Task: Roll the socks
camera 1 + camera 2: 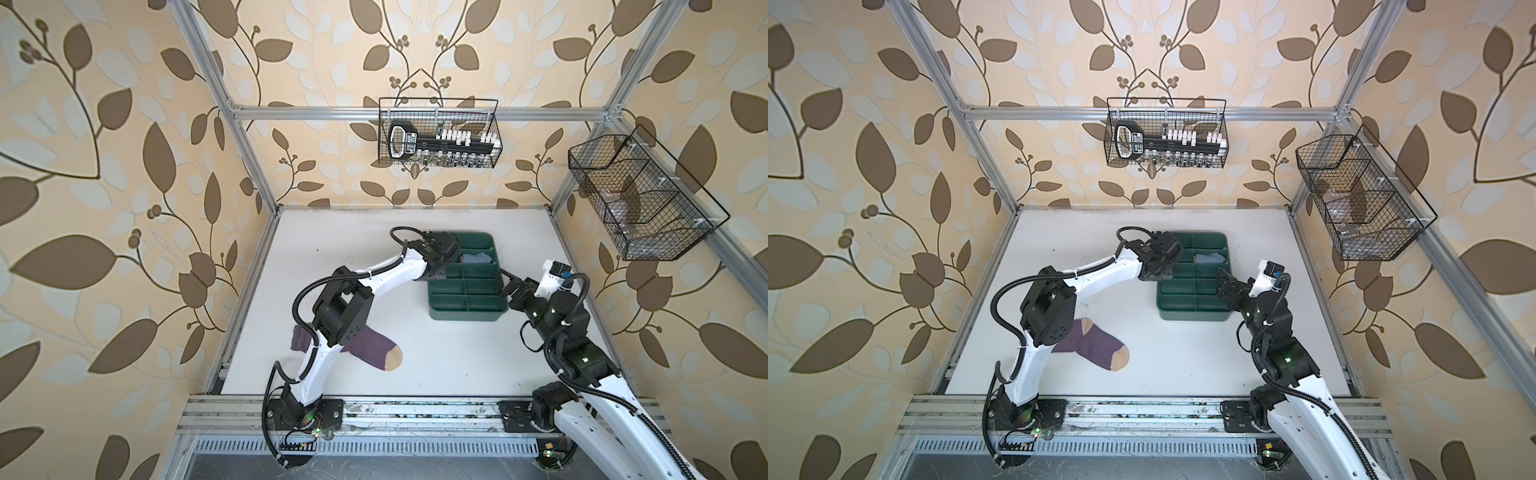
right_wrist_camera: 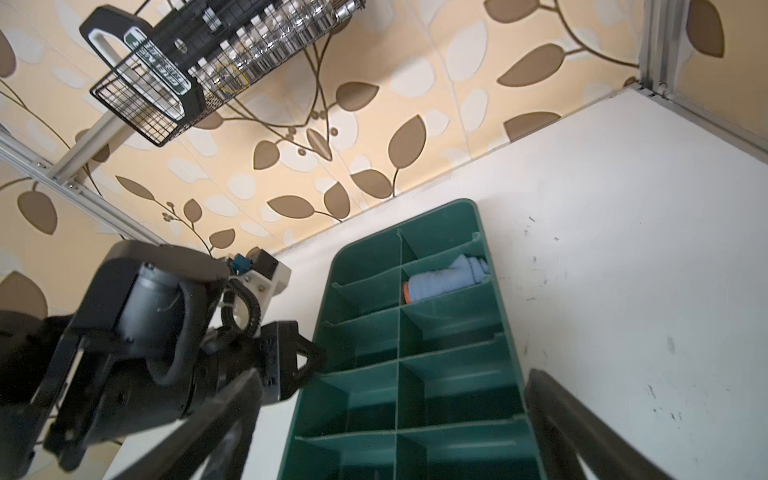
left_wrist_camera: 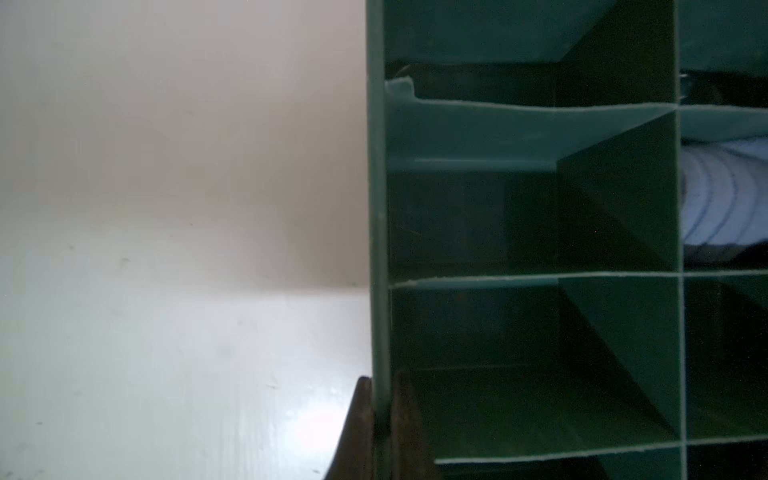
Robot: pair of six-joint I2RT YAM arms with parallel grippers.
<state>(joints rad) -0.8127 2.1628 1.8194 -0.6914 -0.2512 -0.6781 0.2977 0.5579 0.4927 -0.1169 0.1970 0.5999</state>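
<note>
Left claw point(image 3: 380, 395) clenched on a wall of the green divided plastic tray point(image 1: 465, 313), right claw point(image 2: 395, 376) released; we'd slide it flat so the rolled grey-blue sock point(image 2: 440, 278) stays in, purple tan-toed sock point(image 1: 370, 349) lies unrolled on the desk point(image 1: 415, 365).

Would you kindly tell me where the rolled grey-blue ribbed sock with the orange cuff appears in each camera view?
In a top view: rolled grey-blue sock in the green divided plastic tray, right column, second compartment from the far end.
In a top view: the sock, same compartment.
Left wrist: the sock, pale striped fabric beyond the tray's centre divider.
Right wrist: the sock, orange cuff against that divider.
Shared landmark: the tray's centre divider.
</note>
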